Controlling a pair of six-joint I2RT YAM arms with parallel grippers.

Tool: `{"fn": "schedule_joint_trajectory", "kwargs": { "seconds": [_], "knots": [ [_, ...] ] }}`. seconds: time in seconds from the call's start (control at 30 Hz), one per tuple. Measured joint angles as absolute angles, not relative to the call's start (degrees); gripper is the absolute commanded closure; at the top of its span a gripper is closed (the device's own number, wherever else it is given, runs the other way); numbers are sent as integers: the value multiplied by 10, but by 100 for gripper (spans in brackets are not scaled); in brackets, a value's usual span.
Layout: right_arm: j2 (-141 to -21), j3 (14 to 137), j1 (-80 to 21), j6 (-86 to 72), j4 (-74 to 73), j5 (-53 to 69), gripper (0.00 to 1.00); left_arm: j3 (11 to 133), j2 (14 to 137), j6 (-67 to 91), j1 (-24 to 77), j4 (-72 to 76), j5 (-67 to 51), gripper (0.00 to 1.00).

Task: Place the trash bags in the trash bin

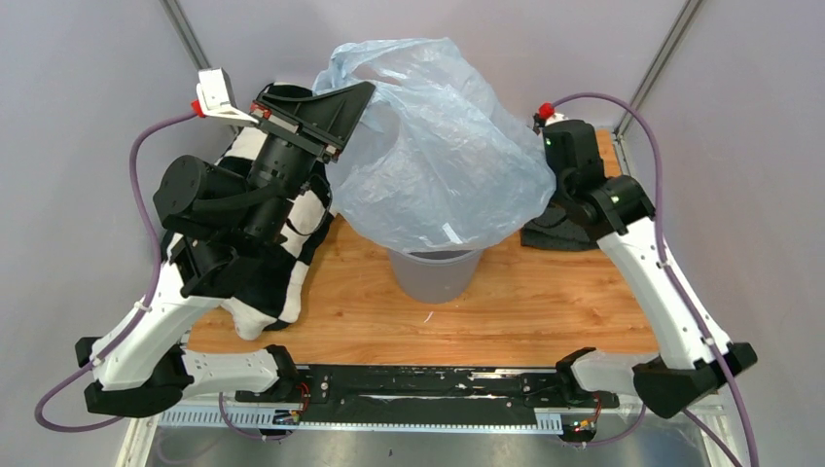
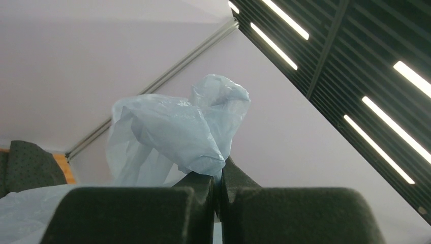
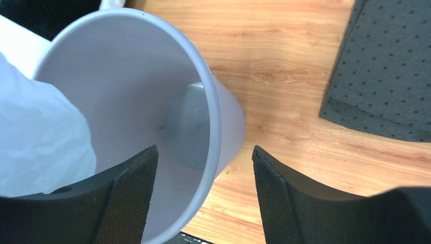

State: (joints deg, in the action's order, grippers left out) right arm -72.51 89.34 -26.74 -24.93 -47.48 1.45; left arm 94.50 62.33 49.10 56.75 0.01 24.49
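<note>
Nearest you, both arm bases sit at the front edge of the wooden worktop (image 1: 545, 311). Just beyond the left base lies the black-and-white checked pillow (image 1: 277, 292), on the left side of the worktop with your left arm reaching over it.

In the middle stands the bin (image 1: 435, 274), upright on the wood. From above, the bag (image 1: 443, 156) hides its mouth. The bag balloons over the bin, pale blue and see-through, and its lower part hangs down to the rim.

Your right wrist camera looks at a slant into the bin (image 3: 127, 76). The bottom is bare, and a fold of the bag (image 3: 40, 142) covers the left part of the opening. Your right fingers (image 3: 284, 193) are spread wide and grip nothing. The bin's rim runs through the gap between them. From above they are hidden behind the bag.

Further back on the left, your left fingers (image 1: 340, 107) are raised well above the worktop. The left wrist camera shows those fingers (image 2: 206, 188) pressed together, pinching a bunched piece of the bag (image 2: 173, 132) that puffs up past their tips.

At the far right of the worktop, beside your right arm, lies the dark dotted cloth (image 1: 555, 236). It is flat on the wood and apart from the bin (image 3: 386, 76).
</note>
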Motion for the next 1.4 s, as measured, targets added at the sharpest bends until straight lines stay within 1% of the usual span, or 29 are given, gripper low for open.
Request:
{"fn": "schedule_joint_trajectory", "kwargs": {
  "seconds": [0.13, 0.27, 0.37, 0.53, 0.63, 0.83, 1.03, 1.2, 1.4],
  "knots": [
    [-675, 882, -267, -249, -473, -17, 27, 941, 627, 517, 568, 2, 258, 100],
    [-641, 875, -267, -244, -479, -49, 27, 907, 616, 552, 568, 9, 291, 100],
    [-635, 876, -267, -239, -485, -62, 27, 879, 610, 561, 568, 10, 323, 100],
    [-652, 882, -267, -225, -510, -78, 27, 868, 609, 552, 561, -55, 402, 100],
    [-662, 886, -267, -219, -519, -83, 27, 868, 609, 549, 527, -106, 426, 100],
    [-663, 905, -267, -209, -541, -101, 26, 859, 613, 562, 445, -191, 415, 100],
    [-651, 937, -267, -197, -568, -122, 26, 825, 614, 574, 408, -232, 391, 100],
    [-636, 979, -267, -177, -582, -91, 24, 822, 614, 575, 390, -243, 374, 100],
    [-608, 1011, -281, -141, -576, 22, 22, 822, 616, 575, 382, -244, 357, 100]
  ]
}}
